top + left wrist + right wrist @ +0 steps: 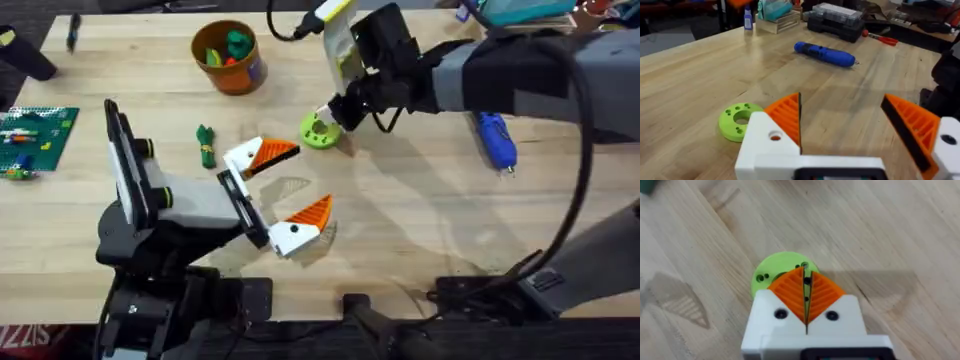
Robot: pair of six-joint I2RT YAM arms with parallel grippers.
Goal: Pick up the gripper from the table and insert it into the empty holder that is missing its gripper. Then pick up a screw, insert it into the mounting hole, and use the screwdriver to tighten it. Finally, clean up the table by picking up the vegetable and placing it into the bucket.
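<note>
Two grippers work the bench: the right gripper sits pinched narrow over the green disc, seemingly picking a screw, while the left gripper waits spread wide. Next comes carrying a screw to the mounting hole; the screwdriver lies at three o'clock, the vegetable at nine, the bucket at eleven.

I find almost nothing I can read here. The bucket, near the far edge of the counter, carries a blue label, but I cannot make out any words on it. At the lower left corner of the overhead view, below the counter's near edge, a red strip shows white letters, upside down and cut off, and I cannot read them for certain.
</note>
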